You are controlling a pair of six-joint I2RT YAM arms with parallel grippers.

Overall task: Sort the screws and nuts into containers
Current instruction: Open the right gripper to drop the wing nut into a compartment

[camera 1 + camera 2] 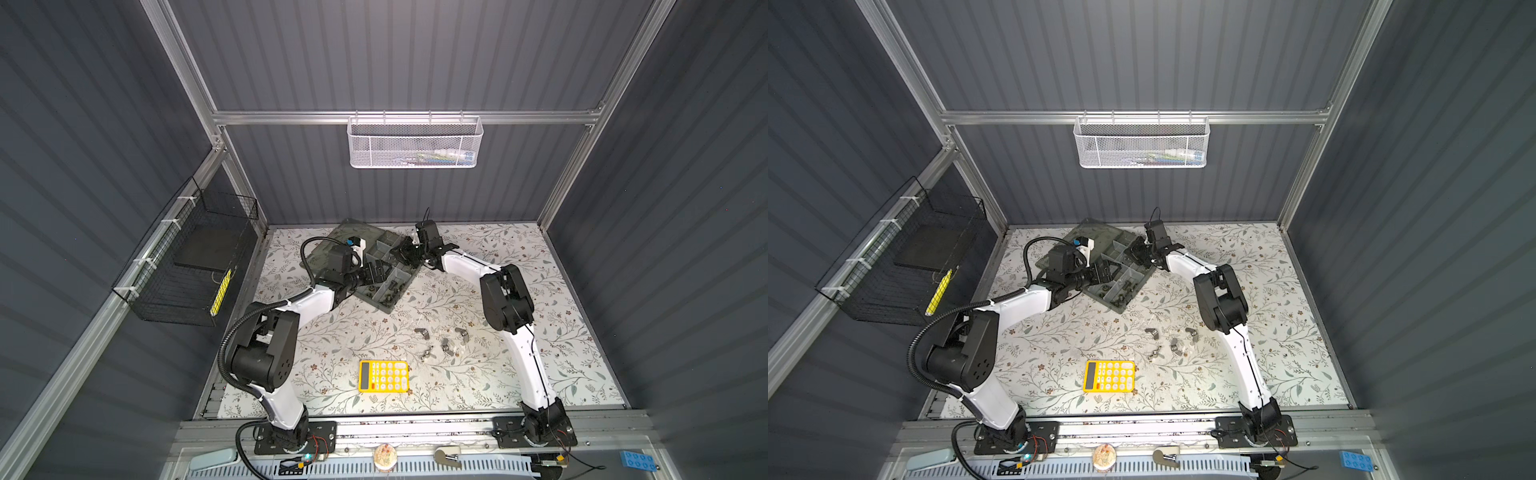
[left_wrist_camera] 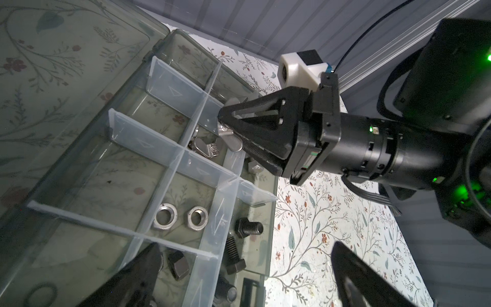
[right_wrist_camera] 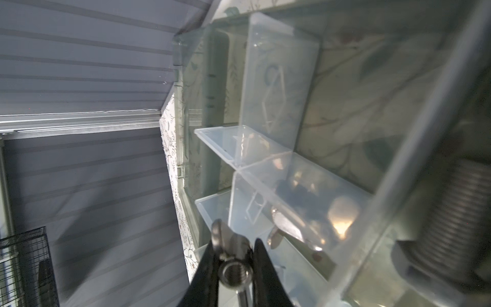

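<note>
The organiser box (image 1: 384,305) lies open at the back of the table, and its compartments are the containers (image 2: 111,186). My right gripper (image 3: 235,261) is shut on a silver wing nut (image 3: 233,275) just above a compartment that holds other wing nuts (image 2: 204,147). My left gripper (image 2: 247,281) stands open over the box's near end, its fingers (image 2: 138,276) wide apart and holding nothing. Two silver hex nuts (image 2: 166,219) share one compartment, and black screws (image 2: 248,228) lie in the neighbouring one. Several wing nuts (image 1: 444,345) are loose on the table.
The box's flat lid (image 1: 345,237) lies open to the left of the compartments. A yellow calculator (image 1: 383,376) sits near the table's front edge. A white mesh basket (image 1: 415,141) hangs on the back rail. A black wire basket (image 1: 195,266) hangs on the left wall.
</note>
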